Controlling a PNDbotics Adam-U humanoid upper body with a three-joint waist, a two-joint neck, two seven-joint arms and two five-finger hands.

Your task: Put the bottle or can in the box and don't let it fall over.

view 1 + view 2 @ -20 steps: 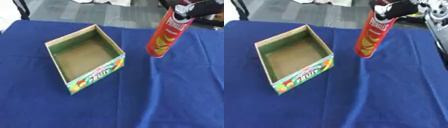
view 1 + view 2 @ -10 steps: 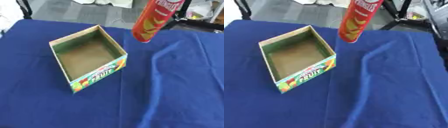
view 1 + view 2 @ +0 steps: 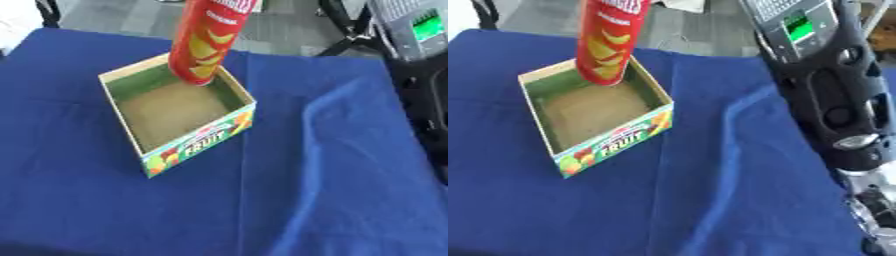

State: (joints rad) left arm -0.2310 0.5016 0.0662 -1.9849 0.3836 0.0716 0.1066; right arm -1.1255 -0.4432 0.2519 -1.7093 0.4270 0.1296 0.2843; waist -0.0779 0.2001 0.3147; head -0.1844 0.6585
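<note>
A tall red chips can (image 3: 206, 44) hangs in the air, leaning a little to the right. Its lower end is over the far right part of the open cardboard box (image 3: 131, 132) and level with the box rim. The can's top is cut off by the upper edge of both views, so whatever holds it is hidden. The box has a brown floor, green inner walls and a fruit print on its near side (image 3: 614, 142). My right forearm (image 3: 833, 100) runs along the right side of the right eye view. Neither hand shows.
A blue cloth (image 3: 332, 190) covers the table, with a raised fold (image 3: 328, 97) to the right of the box. Grey floor and black stand legs (image 3: 350, 30) lie beyond the far edge.
The can has travelled left from the right of the box to above its far right corner. The hand on its top has passed out of view. The camera has shifted too.
</note>
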